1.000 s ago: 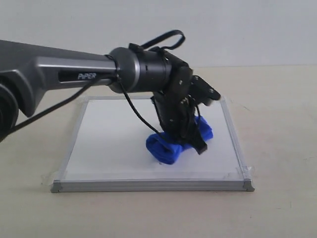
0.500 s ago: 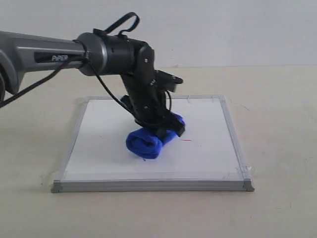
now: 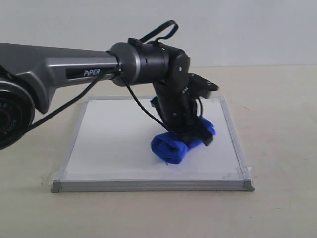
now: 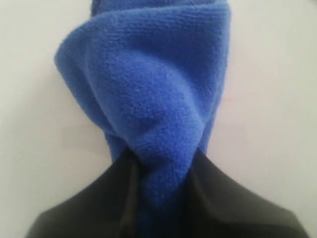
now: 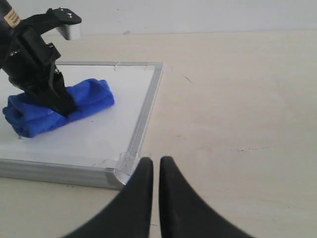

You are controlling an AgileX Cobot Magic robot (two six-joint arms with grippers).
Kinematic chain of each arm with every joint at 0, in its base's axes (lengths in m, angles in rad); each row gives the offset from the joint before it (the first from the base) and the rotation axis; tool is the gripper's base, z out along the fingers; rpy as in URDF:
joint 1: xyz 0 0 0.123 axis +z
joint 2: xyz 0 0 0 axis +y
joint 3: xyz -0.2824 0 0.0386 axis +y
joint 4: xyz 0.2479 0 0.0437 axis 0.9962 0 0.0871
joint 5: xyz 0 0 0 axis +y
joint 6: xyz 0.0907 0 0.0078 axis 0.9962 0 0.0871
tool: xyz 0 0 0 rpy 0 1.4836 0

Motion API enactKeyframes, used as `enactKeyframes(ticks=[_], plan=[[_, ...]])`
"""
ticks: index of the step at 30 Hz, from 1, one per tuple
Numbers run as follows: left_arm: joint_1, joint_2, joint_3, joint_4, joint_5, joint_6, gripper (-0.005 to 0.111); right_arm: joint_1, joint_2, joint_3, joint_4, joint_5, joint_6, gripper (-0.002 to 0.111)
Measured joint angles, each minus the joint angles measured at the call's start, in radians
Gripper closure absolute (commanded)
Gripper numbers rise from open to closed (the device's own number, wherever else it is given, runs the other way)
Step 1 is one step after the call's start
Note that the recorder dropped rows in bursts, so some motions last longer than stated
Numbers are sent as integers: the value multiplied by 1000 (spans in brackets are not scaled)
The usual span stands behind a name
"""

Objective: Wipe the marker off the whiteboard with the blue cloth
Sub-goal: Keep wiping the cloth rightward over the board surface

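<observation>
Item: blue cloth point(image 3: 181, 145), soft, light, fuzzy roll; lies on whiteboard point(image 3: 109, 148), right of its centre. Left hand point(image 3: 195, 135) pinches roll at mid-length, probably the best hold, since loose ends would flop. Right hand point(image 5: 156, 163) pressed together, off whiteboard's corner.

The bench point(image 3: 277, 148) is a light beige, matte and smooth surface, and it fills the lower part of the exterior view. At the back it meets a plain pale wall point(image 3: 237, 29) in a straight line. In the right wrist view the bench shows a few thin dark marks point(image 5: 246, 148), short and faint.
</observation>
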Motion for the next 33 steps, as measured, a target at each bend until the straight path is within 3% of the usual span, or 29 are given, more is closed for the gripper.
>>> enactKeyframes(ticks=[4, 8, 13, 17, 20, 22, 27, 29, 33], plan=[[107, 27, -23, -2, 59, -105, 102, 0, 0, 0, 0, 0, 0, 107], [130, 27, -27, -26, 76, -118, 102, 0, 0, 0, 0, 0, 0, 107], [64, 27, -27, -28, 76, -27, 102, 0, 0, 0, 0, 0, 0, 107], [-83, 25, -27, -26, 76, 80, 102, 0, 0, 0, 0, 0, 0, 107], [-109, 25, -35, 50, 63, 11, 102, 0, 0, 0, 0, 0, 0, 107], [-79, 27, -40, 52, 63, -31, 102, 0, 0, 0, 0, 0, 0, 107], [86, 38, -59, 63, 151, -135, 102, 0, 0, 0, 0, 0, 0, 107], [96, 38, -60, 49, 170, -123, 102, 0, 0, 0, 0, 0, 0, 107], [28, 38, -62, 49, 189, -45, 102, 0, 0, 0, 0, 0, 0, 107]])
